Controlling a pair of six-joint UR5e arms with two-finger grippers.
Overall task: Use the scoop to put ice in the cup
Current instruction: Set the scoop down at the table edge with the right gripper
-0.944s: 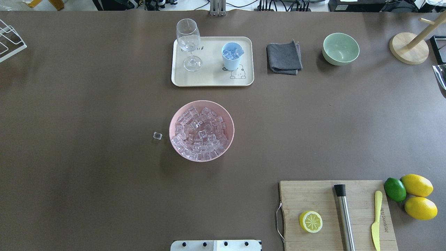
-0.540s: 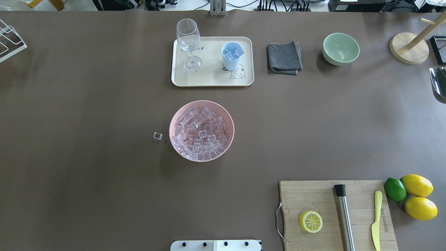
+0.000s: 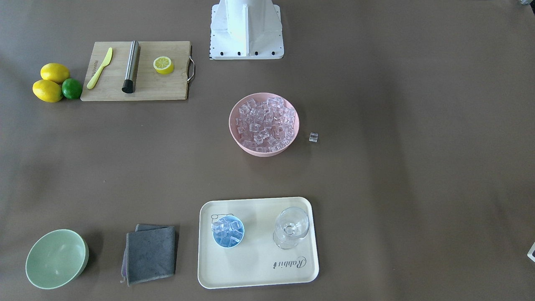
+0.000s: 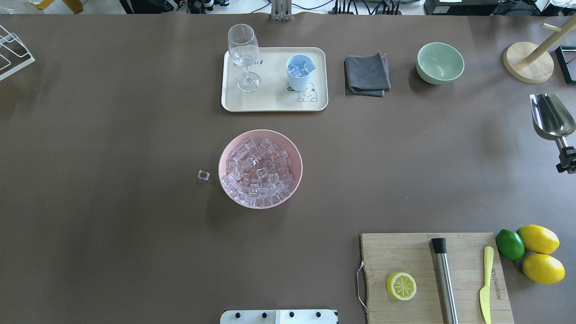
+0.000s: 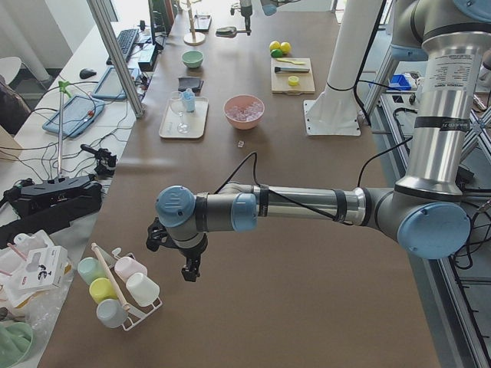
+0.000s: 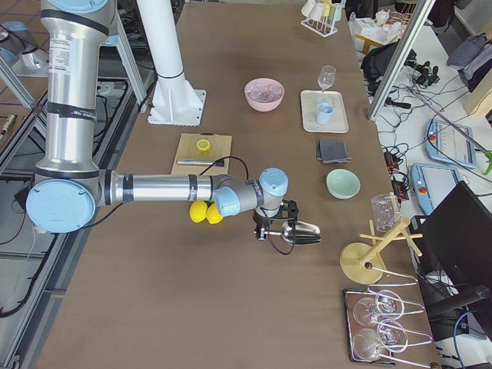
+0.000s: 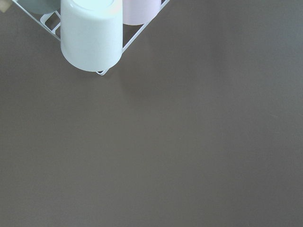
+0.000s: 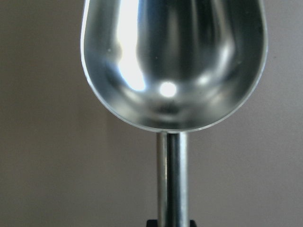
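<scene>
The shiny steel scoop (image 4: 551,118) is held by its short round handle in the right gripper (image 4: 568,159), whose jaws are clenched on that handle; in the overhead view it is seen at the table's three o'clock edge, with the trough's mouth turned to twelve o'clock and the handle to six. The small round light-blue cup (image 4: 299,74) is stood on the cream rectangular tray (image 4: 274,101), at three o'clock of the clear stemmed glass (image 4: 243,54). Clear glassy ice cubes (image 4: 258,171) are piled in the round pink bowl (image 4: 293,147), which is set at six o'clock of the tray and well apart from the scoop; some are heaped in the cup, and one stray cube (image 4: 203,175) lies just beside the bowl at nine o'clock. The left gripper (image 5: 189,268) is seen only from the side, near the white wire rack of pastel cups (image 5: 115,287), so whether it is clenched or released cannot be told
</scene>
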